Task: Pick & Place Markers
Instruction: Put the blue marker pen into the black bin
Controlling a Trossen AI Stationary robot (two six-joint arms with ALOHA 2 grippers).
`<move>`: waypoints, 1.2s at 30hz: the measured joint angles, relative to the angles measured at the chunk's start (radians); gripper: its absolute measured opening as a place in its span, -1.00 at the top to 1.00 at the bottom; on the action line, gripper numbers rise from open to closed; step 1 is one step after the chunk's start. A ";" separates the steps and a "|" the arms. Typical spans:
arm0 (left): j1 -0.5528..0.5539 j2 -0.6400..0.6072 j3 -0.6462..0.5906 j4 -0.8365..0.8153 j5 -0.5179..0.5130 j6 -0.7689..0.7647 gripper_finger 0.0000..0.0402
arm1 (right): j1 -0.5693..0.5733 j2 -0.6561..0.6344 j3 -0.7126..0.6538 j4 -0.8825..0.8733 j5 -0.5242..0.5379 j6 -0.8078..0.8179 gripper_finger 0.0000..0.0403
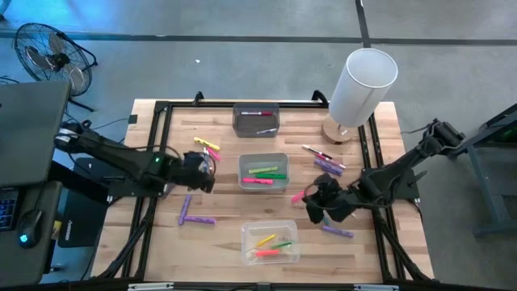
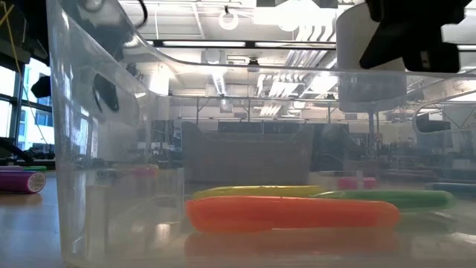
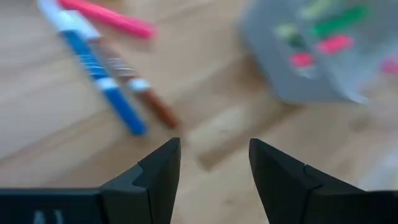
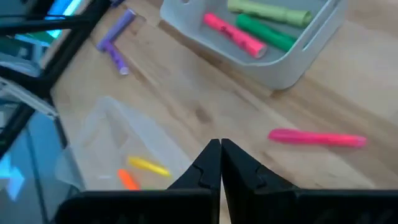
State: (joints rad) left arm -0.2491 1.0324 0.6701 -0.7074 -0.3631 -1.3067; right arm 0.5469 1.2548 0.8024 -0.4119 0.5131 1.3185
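Note:
Markers lie scattered on the wooden table. A blue marker [image 3: 102, 74], a brown one [image 3: 146, 96] and a pink one [image 3: 109, 15] lie flat just ahead of my left gripper [image 3: 214, 168], which is open and hovers left of the middle grey bin [image 1: 263, 171]. My right gripper [image 4: 221, 163] is shut with nothing between its fingers. It hangs over bare wood [image 1: 317, 200], right of that bin, and a pink marker [image 4: 317, 138] lies flat beside it. Two purple markers [image 1: 194, 217] lie near the left gripper.
The middle grey bin [image 4: 292, 68] holds pink and green markers. A clear bin [image 1: 271, 242] by the near edge holds orange [image 2: 290, 214], yellow and green ones. A dark bin [image 1: 256, 119] sits at the far edge, with a white cylinder [image 1: 362, 85] at far right. More purple markers [image 1: 327, 166] lie right of centre.

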 joint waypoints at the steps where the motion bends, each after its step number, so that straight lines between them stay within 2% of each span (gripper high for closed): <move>1: 0.033 0.000 0.000 -0.025 0.016 0.000 0.07 | -0.018 0.000 0.000 -0.003 -0.012 -0.018 0.99; 9: 0.274 0.001 0.000 -0.123 0.078 0.023 0.07 | -0.158 0.000 0.000 -0.018 -0.144 -0.198 0.99; 15: 0.379 0.077 0.001 -0.115 0.128 0.045 0.07 | -0.226 0.000 0.000 -0.017 -0.243 -0.316 0.99; 24: 0.396 0.244 0.001 -0.036 0.172 0.045 0.08 | -0.267 -0.015 0.000 -0.014 -0.333 -0.427 0.99; 36: 0.396 0.384 0.001 -0.019 0.189 0.024 0.08 | -0.267 -0.099 0.000 -0.008 -0.326 -0.483 0.99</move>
State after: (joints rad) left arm 0.1467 1.4167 0.6708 -0.7263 -0.1738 -1.2827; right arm 0.2798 1.1562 0.8024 -0.4202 0.1871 0.8351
